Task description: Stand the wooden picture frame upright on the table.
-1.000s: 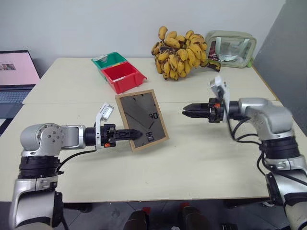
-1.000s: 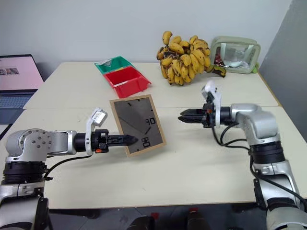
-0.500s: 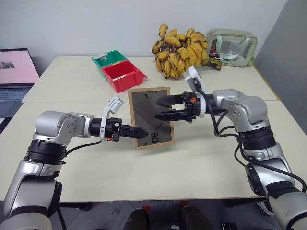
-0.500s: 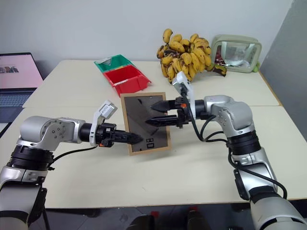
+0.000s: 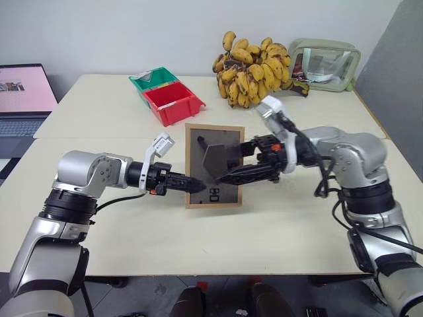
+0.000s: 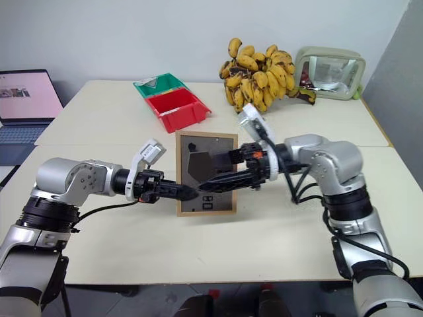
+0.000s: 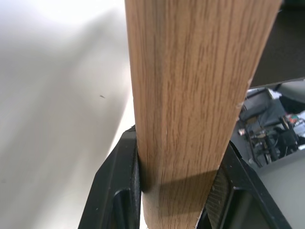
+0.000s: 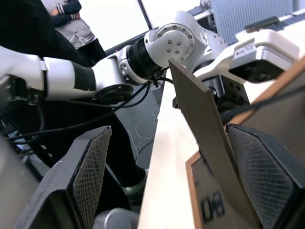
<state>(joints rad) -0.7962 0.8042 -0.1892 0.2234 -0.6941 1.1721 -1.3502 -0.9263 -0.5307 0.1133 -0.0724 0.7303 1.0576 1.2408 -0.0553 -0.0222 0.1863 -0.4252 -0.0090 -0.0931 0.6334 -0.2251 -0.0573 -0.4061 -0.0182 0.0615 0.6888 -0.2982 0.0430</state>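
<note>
Near the middle of the table (image 5: 119,244), just short of its seam line, the wooden picture frame (image 5: 213,166) stands on its short lower edge with its long axis vertical and its dark back turned toward the head camera; its picture side faces away and is hidden. The stand flap (image 5: 218,160) juts out from the back, clear of the panel. The left gripper (image 5: 196,187) is clamped on the frame's left edge low down, and its wrist view shows the light wood pinched between both black fingers (image 7: 116,191). The right gripper (image 5: 234,165) reaches in from the right with its jaws spread wide, one finger on each side of the flap; whether either finger touches it I cannot tell. Behind lie two bins, one red bin (image 5: 173,104) and one green bin (image 5: 153,78), one bunch of bananas (image 5: 254,68) and one pale green-rimmed case (image 5: 324,64). A laptop (image 5: 23,89) is cut off at the left edge.
</note>
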